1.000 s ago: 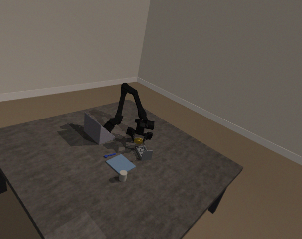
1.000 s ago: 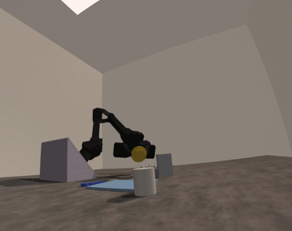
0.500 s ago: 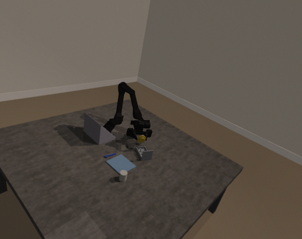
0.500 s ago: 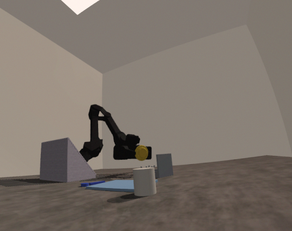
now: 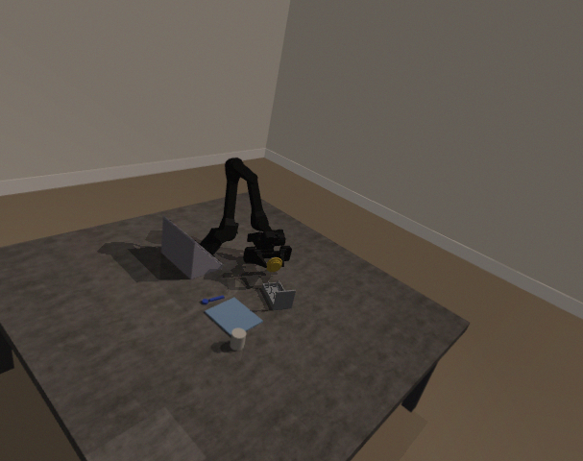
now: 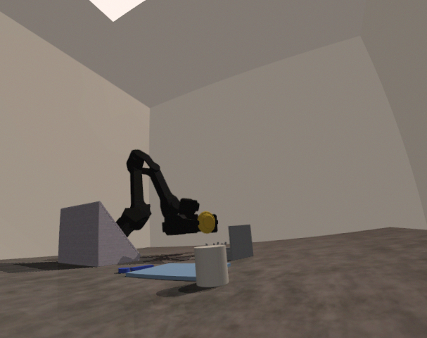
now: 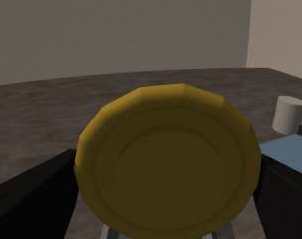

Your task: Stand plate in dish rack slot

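Observation:
The yellow plate (image 5: 274, 264) (image 6: 206, 222) (image 7: 167, 174) is held up in the air, standing about upright on edge, its broad face filling the wrist view. My gripper (image 5: 274, 262) (image 6: 207, 222) (image 7: 168, 163) is shut on the plate, with one black finger at each side of its rim. The grey dish rack (image 5: 284, 300) (image 6: 240, 241) stands on the table, with a tall panel at one end and small prongs behind it. The plate hangs above and behind the rack, clear of it. In the wrist view the plate hides most of what lies below; grey strips show under it.
A blue flat board (image 5: 233, 315) (image 6: 166, 270) (image 7: 292, 151) lies beside the rack. A white cylinder (image 5: 237, 339) (image 6: 211, 265) (image 7: 288, 116) stands at its near corner. A blue spoon-like thing (image 5: 212, 300) (image 6: 136, 268) lies behind the board. A lilac wedge (image 5: 180, 248) (image 6: 80, 234) stands near the arm's base.

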Motion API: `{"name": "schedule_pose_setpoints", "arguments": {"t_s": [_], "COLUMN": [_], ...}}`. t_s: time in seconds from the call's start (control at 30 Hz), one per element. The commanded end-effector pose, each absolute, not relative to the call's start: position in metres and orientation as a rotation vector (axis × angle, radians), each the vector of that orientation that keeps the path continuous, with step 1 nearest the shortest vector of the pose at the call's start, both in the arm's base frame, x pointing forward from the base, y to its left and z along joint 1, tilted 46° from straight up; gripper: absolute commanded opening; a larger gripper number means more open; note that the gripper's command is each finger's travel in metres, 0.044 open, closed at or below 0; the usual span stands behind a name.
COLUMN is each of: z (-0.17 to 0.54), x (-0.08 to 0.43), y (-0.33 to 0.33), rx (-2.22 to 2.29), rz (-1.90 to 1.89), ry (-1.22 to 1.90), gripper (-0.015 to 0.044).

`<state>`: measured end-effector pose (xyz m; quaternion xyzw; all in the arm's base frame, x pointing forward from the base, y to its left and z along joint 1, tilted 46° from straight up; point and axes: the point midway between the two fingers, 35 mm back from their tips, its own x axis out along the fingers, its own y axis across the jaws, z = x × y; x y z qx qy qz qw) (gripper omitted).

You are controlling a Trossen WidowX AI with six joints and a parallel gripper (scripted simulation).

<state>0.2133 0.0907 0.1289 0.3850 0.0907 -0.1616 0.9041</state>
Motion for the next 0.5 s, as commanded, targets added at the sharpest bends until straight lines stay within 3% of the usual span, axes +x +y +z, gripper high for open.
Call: {"name": "schedule_pose_setpoints", "arguments": {"t_s": [0.0, 0.47], "z": [0.128, 0.108], "x": [0.213, 0.227], "y": [0.091, 0.106], "rx": [0.803, 0.805], "rz": [-0.335, -0.333], "ry": [0.179, 0.182], "gripper": [0.0, 0.0]}}
